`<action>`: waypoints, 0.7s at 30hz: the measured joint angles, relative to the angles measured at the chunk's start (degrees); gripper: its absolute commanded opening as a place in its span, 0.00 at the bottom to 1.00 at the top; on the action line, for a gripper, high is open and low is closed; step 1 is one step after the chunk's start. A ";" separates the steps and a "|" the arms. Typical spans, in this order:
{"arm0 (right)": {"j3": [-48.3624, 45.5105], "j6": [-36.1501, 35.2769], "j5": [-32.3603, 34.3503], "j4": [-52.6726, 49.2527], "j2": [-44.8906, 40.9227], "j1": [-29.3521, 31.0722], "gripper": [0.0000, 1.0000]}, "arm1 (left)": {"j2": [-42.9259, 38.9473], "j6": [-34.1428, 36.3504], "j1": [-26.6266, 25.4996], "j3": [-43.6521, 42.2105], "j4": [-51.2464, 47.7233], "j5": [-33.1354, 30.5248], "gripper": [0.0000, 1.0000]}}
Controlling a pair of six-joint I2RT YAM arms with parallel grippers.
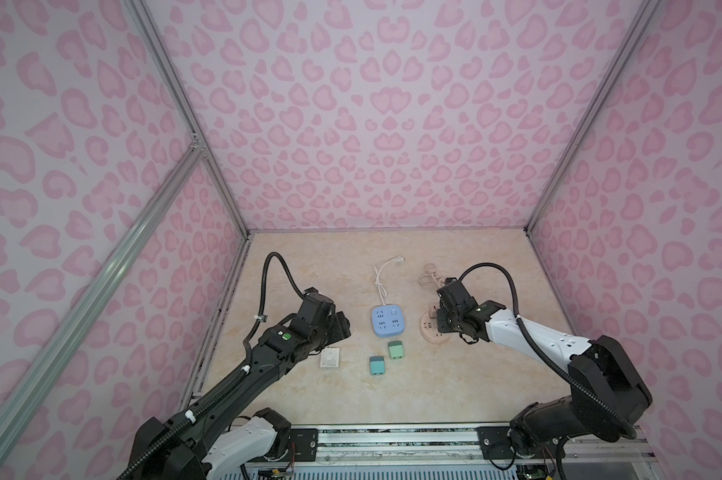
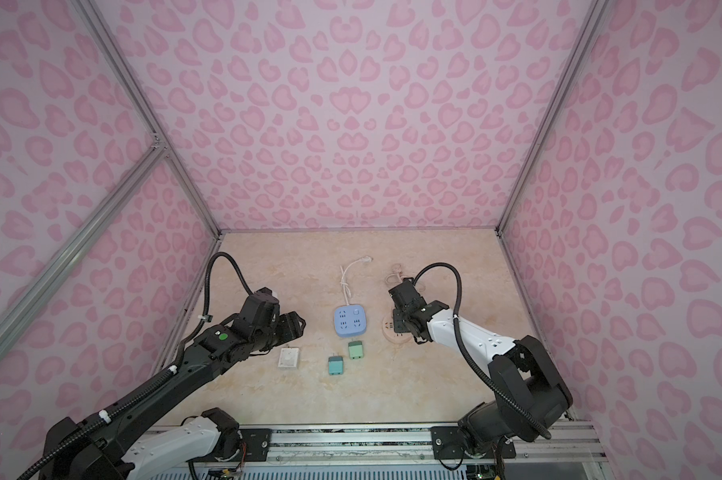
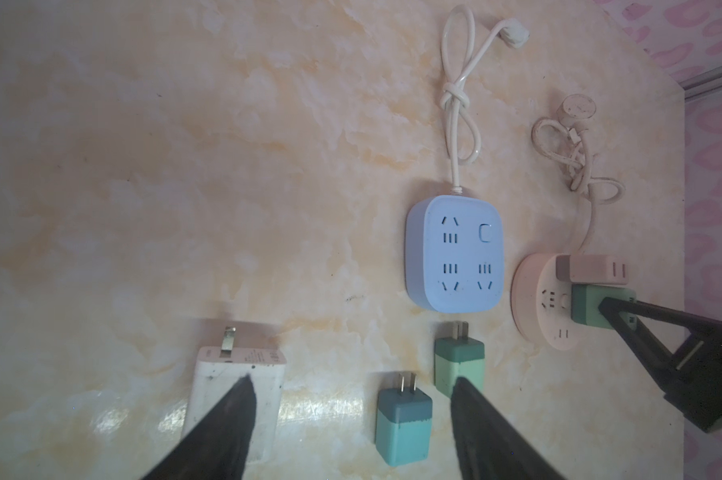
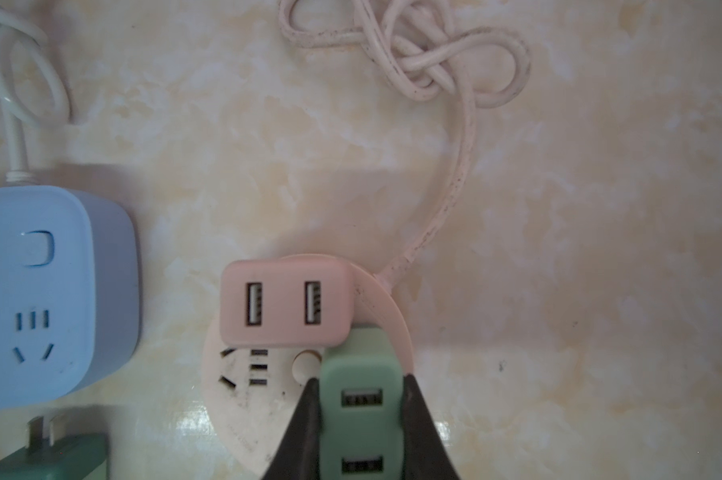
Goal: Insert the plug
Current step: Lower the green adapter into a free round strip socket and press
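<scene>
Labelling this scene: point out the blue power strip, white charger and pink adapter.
blue power strip point(image 3: 455, 253): left wrist view, top face centre.
white charger point(image 1: 330, 358): in a top view, body centre.
pink adapter point(image 4: 286, 307): right wrist view, between its USB ports.

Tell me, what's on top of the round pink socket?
A pink charger and a green charger stand on the round pink socket; the right gripper pinches the green one. Prongs are hidden underneath.

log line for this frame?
right gripper: shut on green plug | green plug: at pink round socket, beside pink adapter, seating unclear | left gripper: open, holding nothing | blue strip: no plugs
</scene>
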 measured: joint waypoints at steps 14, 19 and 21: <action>1.77 0.09 1.27 -2.60 1.40 0.81 0.00 | 0.15 0.07 0.00 -0.76 0.57 0.46 0.78; 2.58 0.17 1.20 -3.48 1.18 0.79 0.00 | 0.11 0.66 0.00 -0.79 0.83 0.46 0.79; 2.95 0.35 1.16 -3.89 1.33 0.79 0.00 | 0.22 0.74 -0.02 -0.61 0.74 0.44 0.79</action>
